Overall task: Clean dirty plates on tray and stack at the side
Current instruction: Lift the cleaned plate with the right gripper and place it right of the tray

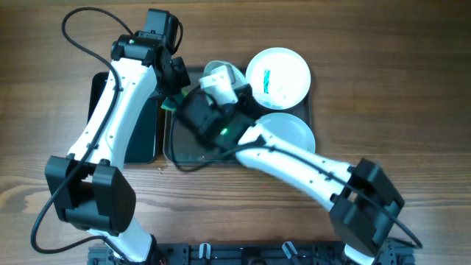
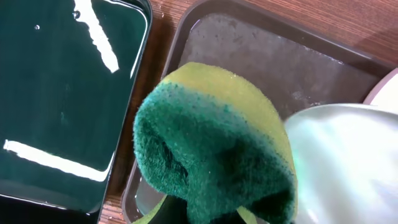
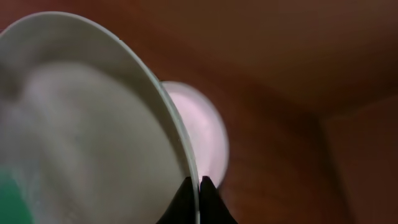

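Note:
My right gripper [image 1: 212, 87] is shut on the rim of a pale plate [image 1: 218, 71] and holds it tilted on edge over the dark tray [image 1: 193, 152]. In the right wrist view the jaws [image 3: 194, 185] pinch that plate's rim [image 3: 87, 124]. My left gripper [image 1: 171, 94] is shut on a green and yellow sponge [image 2: 211, 143], which is right next to the held plate [image 2: 345, 162]. I cannot tell whether they touch. A white plate with a green smear [image 1: 277, 76] and another pale plate [image 1: 292, 130] lie at the tray's right end.
A narrow black tray [image 1: 143, 129] lies just left of the big tray, and it also shows glossy in the left wrist view [image 2: 56, 93]. Only my right arm reaches over the middle of the table. Bare wooden table [image 1: 412, 88] lies to the right.

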### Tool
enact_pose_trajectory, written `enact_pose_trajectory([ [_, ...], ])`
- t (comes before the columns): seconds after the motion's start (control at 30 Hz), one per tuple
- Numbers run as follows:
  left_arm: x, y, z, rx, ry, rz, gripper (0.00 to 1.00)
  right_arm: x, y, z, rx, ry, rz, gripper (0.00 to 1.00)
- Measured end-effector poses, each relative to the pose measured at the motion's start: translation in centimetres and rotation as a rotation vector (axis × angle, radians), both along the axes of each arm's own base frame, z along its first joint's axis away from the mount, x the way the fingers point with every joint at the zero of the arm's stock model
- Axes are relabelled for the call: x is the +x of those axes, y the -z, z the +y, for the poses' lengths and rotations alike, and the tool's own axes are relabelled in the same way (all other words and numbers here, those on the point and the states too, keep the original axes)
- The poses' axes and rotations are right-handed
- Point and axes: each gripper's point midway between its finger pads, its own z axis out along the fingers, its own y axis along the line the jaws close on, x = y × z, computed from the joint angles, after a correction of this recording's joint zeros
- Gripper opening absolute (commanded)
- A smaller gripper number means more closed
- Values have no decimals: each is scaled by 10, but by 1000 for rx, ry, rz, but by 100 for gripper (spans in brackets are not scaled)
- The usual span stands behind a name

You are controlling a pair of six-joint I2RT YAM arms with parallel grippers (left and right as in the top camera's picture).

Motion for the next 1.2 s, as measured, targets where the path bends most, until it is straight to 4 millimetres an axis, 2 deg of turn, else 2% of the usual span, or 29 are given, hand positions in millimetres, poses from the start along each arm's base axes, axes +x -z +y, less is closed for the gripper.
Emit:
enact_pose_trajectory([
  [0.1,0,0,-2,-9,2,2,4,-12,-32,1,-123,35,-156,4],
  [0.17,0,0,-2,-9,2,2,4,-16,-44,0,-178,49,-202,4],
  [0.33,0,0,-2,-9,3,2,4,-15,-50,0,-191,62,-227,4],
  [0.4,0,0,-2,-9,3,2,4,-12,-35,4,-163,20,-152,4],
  [0.43,0,0,-2,-9,3,2,4,-9,-17,4,-122,-13,-59,4],
  [0.47,0,0,-2,-9,3,2,4,-2,12,-3,-1,-17,82,4],
  [0.53,-1,0,-2,-9,3,3,4,10,47,-13,232,-10,287,4],
  [0.57,-1,0,-2,-10,3,4,4,23,57,-29,391,16,388,4],
  [0.6,-1,0,-2,-11,3,4,4,31,60,-41,487,34,439,4],
  [0.67,-1,0,-2,-12,3,5,4,43,49,-81,753,67,548,4],
  [0.77,-1,0,-2,-12,4,5,4,44,26,-166,959,199,560,4],
  [0.83,-1,0,-3,-15,4,5,4,36,22,-221,1037,312,548,4],
  [0.9,-1,0,-3,-15,4,6,4,31,28,-259,1075,402,525,4],
  [0.97,-1,0,-3,-18,5,7,4,14,51,-305,1088,548,510,4],
  [1.0,-2,0,-5,-28,8,9,4,3,69,-328,1077,627,497,4],
  [1.03,-2,1,-9,-48,14,13,4,-8,86,-339,1059,689,500,4],
  [1.07,-3,1,-10,-57,16,15,4,-11,99,-343,1047,713,481,4],
  [1.1,-4,1,-13,-72,20,20,4,-15,115,-344,1036,734,469,4],
  [1.2,-8,2,-14,-79,23,38,4,-23,145,-350,1021,779,417,4],
])
